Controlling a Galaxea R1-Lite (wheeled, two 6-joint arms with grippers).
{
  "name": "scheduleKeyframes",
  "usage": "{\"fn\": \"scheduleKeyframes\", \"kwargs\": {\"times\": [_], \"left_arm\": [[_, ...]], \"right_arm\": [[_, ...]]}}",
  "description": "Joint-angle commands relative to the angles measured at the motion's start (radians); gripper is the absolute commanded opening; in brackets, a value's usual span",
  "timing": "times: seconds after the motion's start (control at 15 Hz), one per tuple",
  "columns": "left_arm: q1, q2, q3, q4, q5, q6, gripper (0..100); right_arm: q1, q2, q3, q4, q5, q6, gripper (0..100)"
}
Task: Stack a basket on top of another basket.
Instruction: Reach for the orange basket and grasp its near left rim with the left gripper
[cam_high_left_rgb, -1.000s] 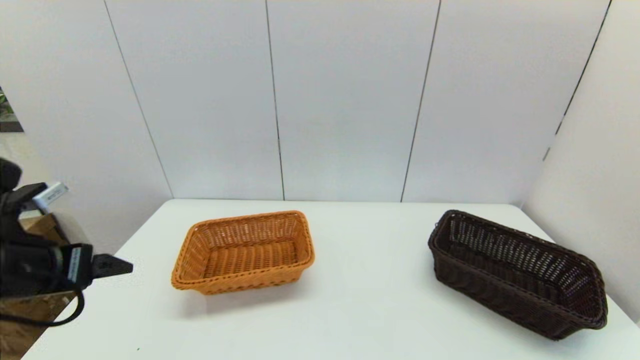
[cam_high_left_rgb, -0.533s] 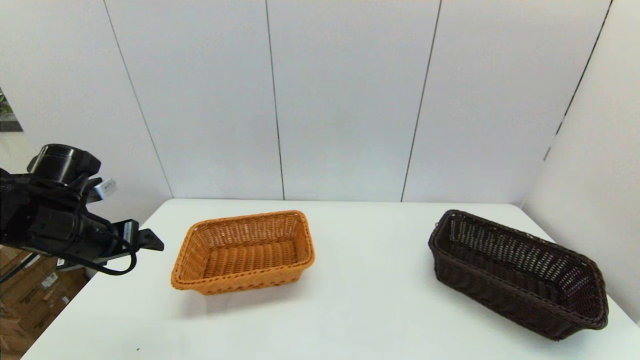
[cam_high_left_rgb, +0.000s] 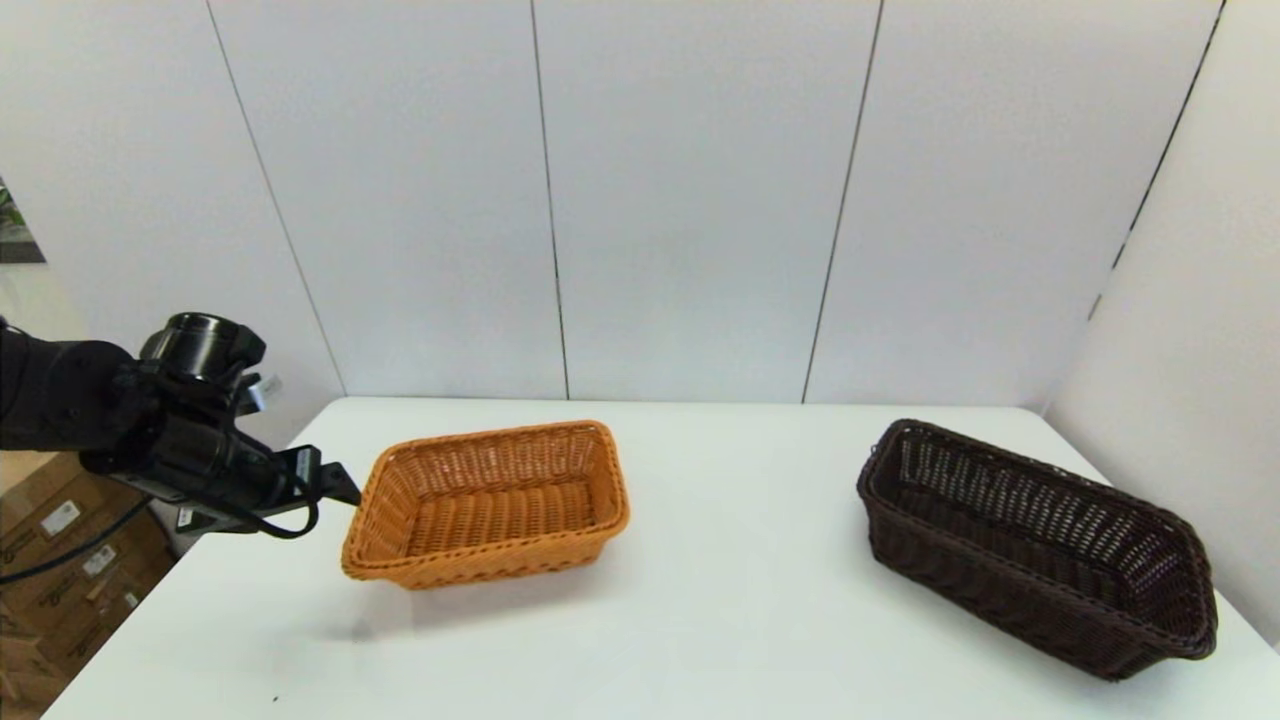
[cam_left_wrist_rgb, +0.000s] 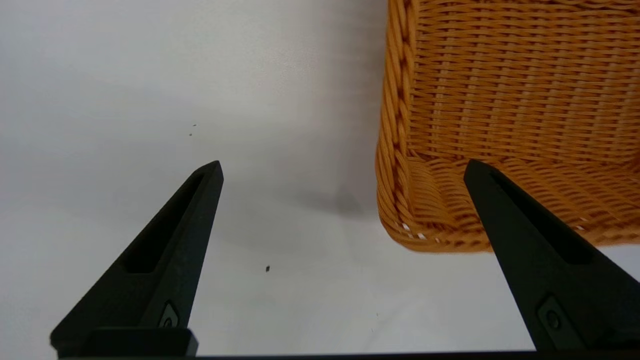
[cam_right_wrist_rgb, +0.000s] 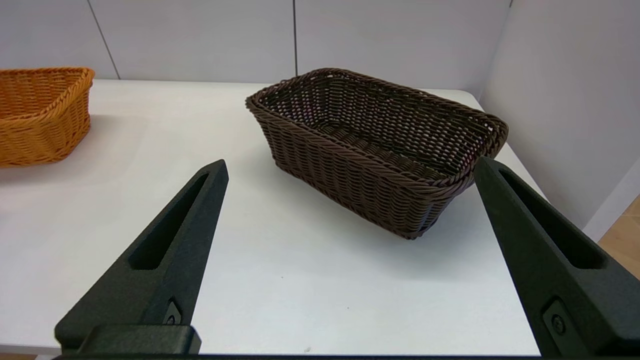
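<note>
The left arm (cam_high_left_rgb: 110, 420) is matte black, with a round glossy cap (cam_high_left_rgb: 200, 335) on top of its wrist and a black cable (cam_high_left_rgb: 285, 520) looping beneath. A small white label sits on its side. Both grippers have long black fingers (cam_left_wrist_rgb: 170, 245) tapering to points, each with a slot-shaped recess and a small screw near the base (cam_right_wrist_rgb: 172, 315).

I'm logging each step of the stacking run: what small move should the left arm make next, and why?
Probably ease the left gripper forward so its open jaws straddle the orange-tan basket's near left rim. One finger is already over that corner and nothing is gripped. The dark brown basket sits apart, on the right.
</note>
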Motion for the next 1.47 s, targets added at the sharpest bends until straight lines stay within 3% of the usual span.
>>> {"fn": "scheduleKeyframes", "kwargs": {"times": [0.07, 0.27, 1.47], "left_arm": [[-0.004, 0.113, -0.015, -0.026, -0.003, -0.014, 100], [-0.010, 0.122, -0.013, -0.026, -0.070, -0.025, 100], [-0.068, 0.341, -0.154, -0.026, -0.072, -0.117, 100]], "right_arm": [[0.001, 0.001, 0.000, 0.000, 0.000, 0.000, 100], [-0.001, 0.001, 0.000, 0.000, 0.000, 0.000, 100], [-0.001, 0.001, 0.000, 0.000, 0.000, 0.000, 100]]}}
